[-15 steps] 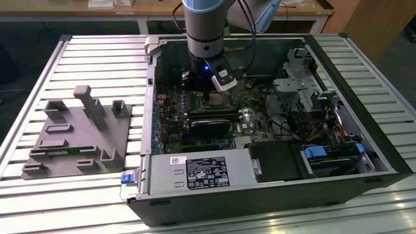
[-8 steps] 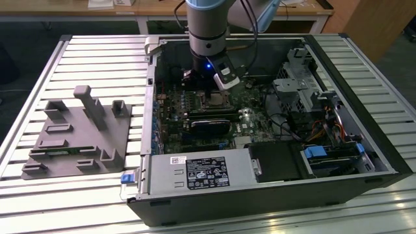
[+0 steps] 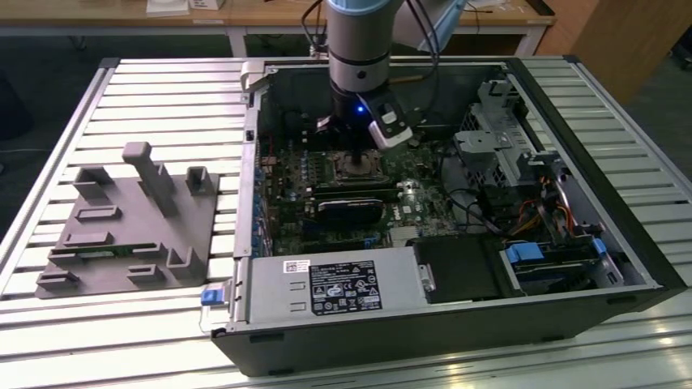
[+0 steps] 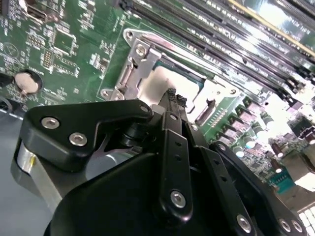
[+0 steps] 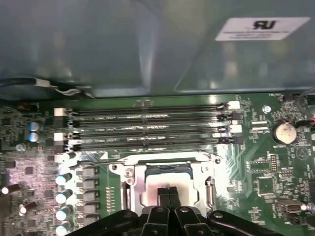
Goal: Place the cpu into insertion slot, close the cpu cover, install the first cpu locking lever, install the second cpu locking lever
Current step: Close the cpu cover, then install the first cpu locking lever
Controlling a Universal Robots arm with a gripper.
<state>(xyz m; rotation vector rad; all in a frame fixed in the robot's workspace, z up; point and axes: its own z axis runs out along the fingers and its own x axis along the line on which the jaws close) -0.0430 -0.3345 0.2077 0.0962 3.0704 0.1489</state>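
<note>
Hand (image 5: 169, 191) narrow: fingers pressed together, nothing between them, tips right at the cpu (image 5: 173, 181) face. The cpu sits in the insertion slot (image 5: 162, 169) (next to the memory slots (image 5: 147, 128)), with the cpu cover (image 5: 199, 169) frame around it.

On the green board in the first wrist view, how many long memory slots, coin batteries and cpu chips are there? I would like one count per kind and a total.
long memory slots: 4
coin battery: 1
cpu: 1
Total: 6
</note>
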